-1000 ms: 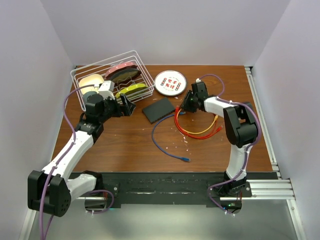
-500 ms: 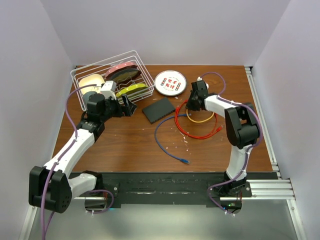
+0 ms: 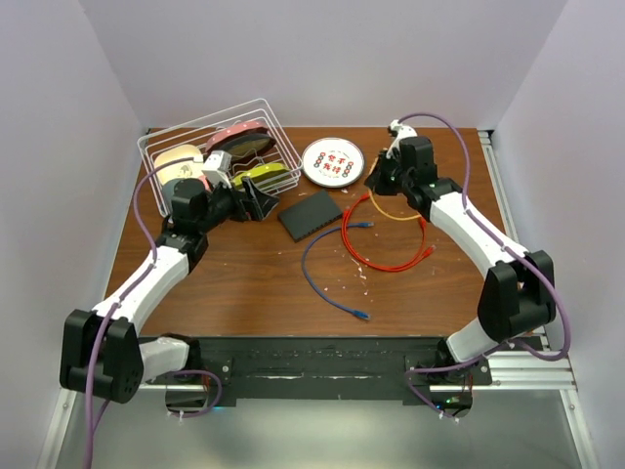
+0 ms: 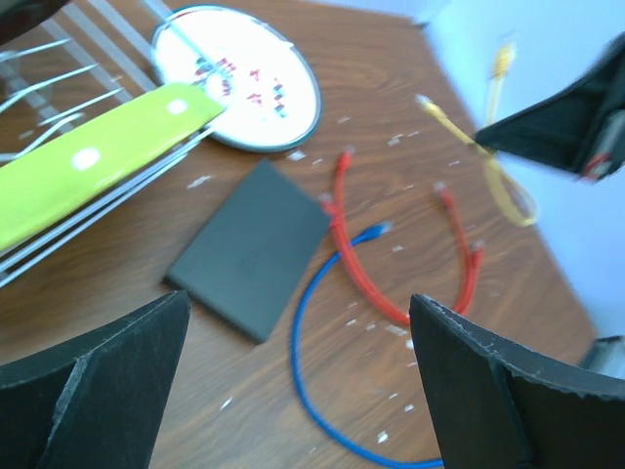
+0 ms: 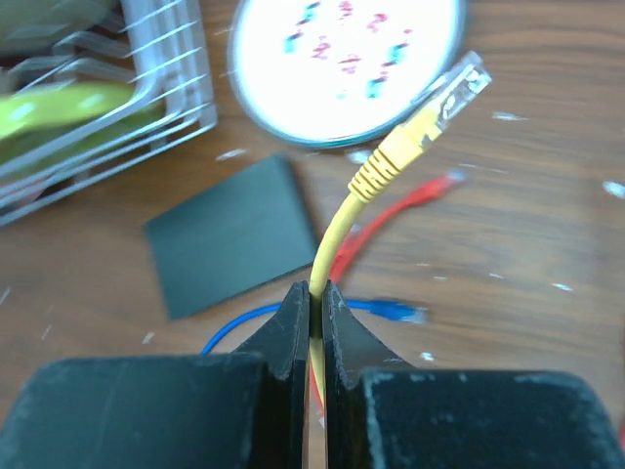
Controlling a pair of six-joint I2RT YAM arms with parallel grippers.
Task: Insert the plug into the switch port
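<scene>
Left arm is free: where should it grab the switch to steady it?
Probably from above, pinching the switch across its short width at the end nearer the open left gripper. It lies flat on the table, so only its thin edges offer purchase. The long edge facing me has the sockets.

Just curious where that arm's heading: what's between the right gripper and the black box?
One end of the red cable lies between the right gripper and the switch, top view.

no readable text; the marks on the plate are illegible.
</scene>
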